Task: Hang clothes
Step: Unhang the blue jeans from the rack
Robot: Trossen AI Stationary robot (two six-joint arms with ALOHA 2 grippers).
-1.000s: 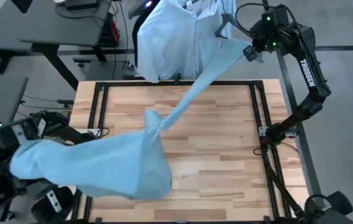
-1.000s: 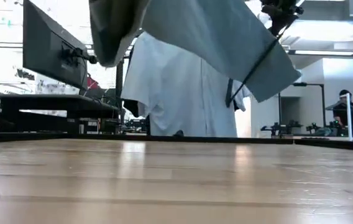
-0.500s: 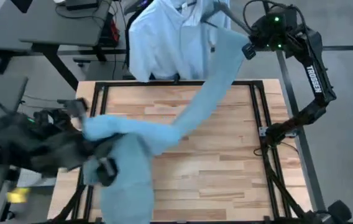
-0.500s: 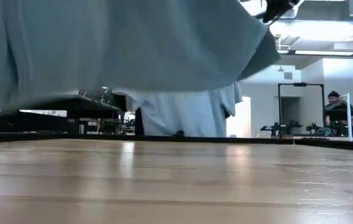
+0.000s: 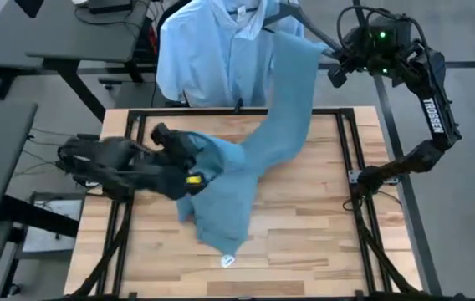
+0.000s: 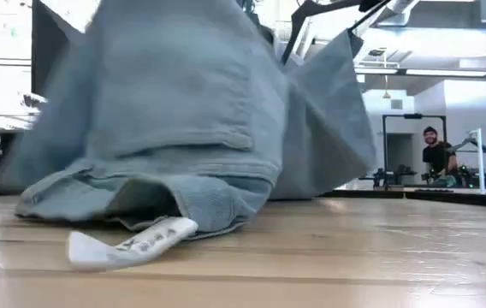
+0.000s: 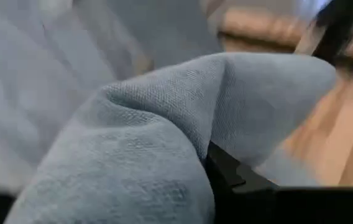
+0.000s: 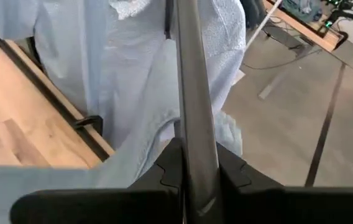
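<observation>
Left hand point(image 5: 189, 174) is clamped on a bunched fold of the jeans point(image 5: 281, 125), and its wrist view shows denim wrapped right over one finger point(image 7: 232, 174). From that grip one part of the jeans drops below the hand and lies slack on the bench point(image 5: 304, 221), with a white label point(image 5: 227, 261) at its end touching the wood. The other part climbs away from the left hand towards the right hand point(image 5: 334, 72), which is raised past the far edge of the bench. The right hand appears closed around the dark bar of a hanger point(image 8: 189, 93), with the denim draped beside that bar. The step seems to be getting the jeans over the hanger. To do it well, the left hand would best lift high enough to clear the slack end off the bench. It should then carry the cloth towards the bar without pulling it tight, since a hard tug could twist the hanger in the right hand's grip. The pale collared shirt point(image 5: 208, 50) already hangs just beside the right hand, so the denim needs to pass clear of it.
</observation>
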